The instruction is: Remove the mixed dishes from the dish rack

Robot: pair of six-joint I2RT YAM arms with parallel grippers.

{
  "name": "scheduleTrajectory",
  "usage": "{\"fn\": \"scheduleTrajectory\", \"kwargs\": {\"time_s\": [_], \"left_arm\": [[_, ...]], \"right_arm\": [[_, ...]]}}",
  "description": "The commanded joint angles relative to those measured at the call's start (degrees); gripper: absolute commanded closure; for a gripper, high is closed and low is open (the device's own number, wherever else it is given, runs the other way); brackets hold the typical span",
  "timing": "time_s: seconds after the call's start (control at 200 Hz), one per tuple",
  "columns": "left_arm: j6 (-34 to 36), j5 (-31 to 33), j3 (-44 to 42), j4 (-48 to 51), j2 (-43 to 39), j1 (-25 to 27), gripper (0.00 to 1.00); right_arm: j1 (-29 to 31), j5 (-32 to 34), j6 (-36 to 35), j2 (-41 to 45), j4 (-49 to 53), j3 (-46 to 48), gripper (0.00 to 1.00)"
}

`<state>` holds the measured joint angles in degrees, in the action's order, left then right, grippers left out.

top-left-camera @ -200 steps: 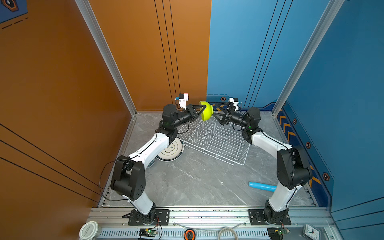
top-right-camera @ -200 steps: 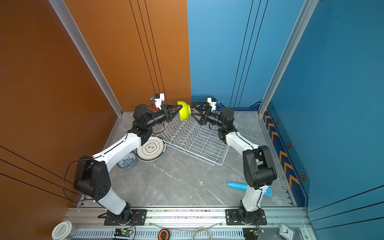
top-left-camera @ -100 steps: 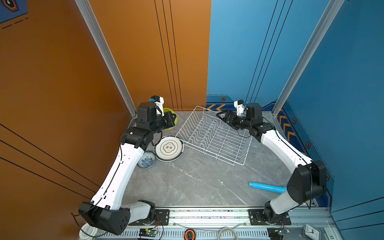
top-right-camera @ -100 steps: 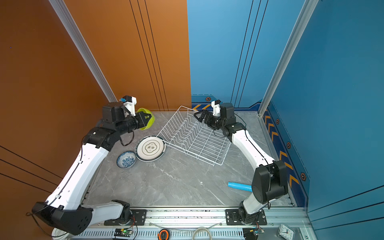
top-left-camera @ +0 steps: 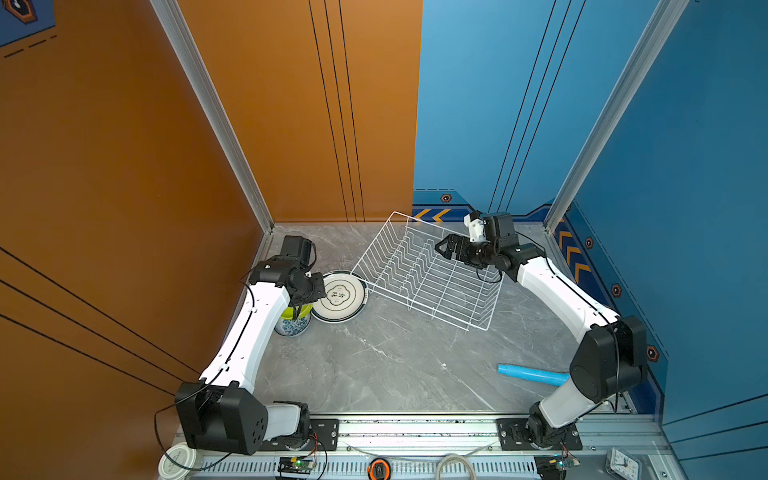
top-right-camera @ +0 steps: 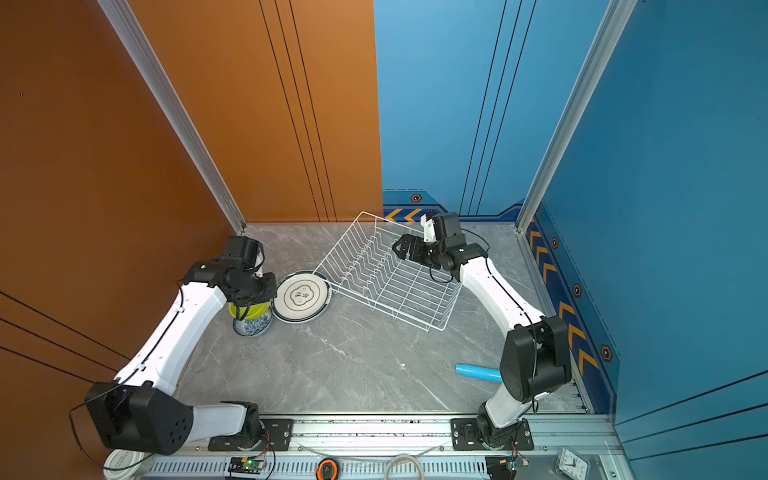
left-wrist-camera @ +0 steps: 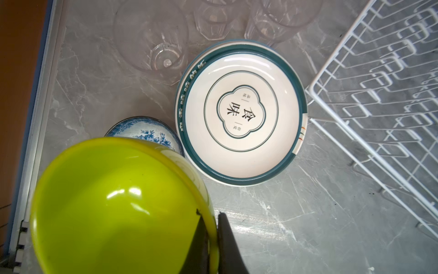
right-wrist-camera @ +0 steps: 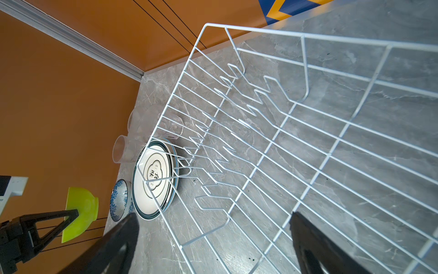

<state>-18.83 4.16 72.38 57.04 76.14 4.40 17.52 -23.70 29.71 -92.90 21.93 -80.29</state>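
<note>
Light blue cylindrical plastic tube: flat on the grey marble-patterned bench, toward the front right. Behind and to the left of the bench: orange wall panels with thin dark lines. Behind and to the right: blue wall panels, with yellow chevron markings along the skirting. Along the front edge: slotted aluminium rail. At that rail, from left to right: round white lid, small circuit board with a lit green light, round orange-and-black object, looped white cable, small white clock.
</note>
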Motion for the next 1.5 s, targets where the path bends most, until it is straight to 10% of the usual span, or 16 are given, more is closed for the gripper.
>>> {"fn": "scheduleTrajectory", "kwargs": {"time_s": [0.0, 0.54, 0.901, 1.131, 1.191, 1.491], "left_arm": [[2.15, 3.71, -1.67, 2.03, 0.75, -1.93, 1.00], [3.37, 2.25, -3.48, -0.43, 8.76, -5.70, 1.00], [3.54, 1.02, -3.73, -2.52, 8.02, -5.74, 0.80], [2.10, 3.16, -4.95, -5.80, 1.80, -5.13, 0.29], [0.69, 5.30, -7.24, -9.89, -1.96, -4.42, 0.01], [-0.84, 17.35, -30.98, -46.77, -18.74, 0.63, 0.02]], "right_arm": [[-0.95, 0.67, -1.81, 0.34, 1.37, 0.84, 0.00], [-2.40, 2.04, -2.21, 2.90, 1.45, 4.25, 0.00], [-3.78, 1.64, -1.94, 4.69, 1.45, 5.36, 0.00], [-4.77, 5.49, -3.67, 7.86, 1.30, 6.47, 0.00], [-4.83, 8.56, -4.63, 8.99, 1.09, 7.03, 0.00], [-5.51, 27.86, -7.94, 19.85, -10.41, 19.21, 0.00]]}}
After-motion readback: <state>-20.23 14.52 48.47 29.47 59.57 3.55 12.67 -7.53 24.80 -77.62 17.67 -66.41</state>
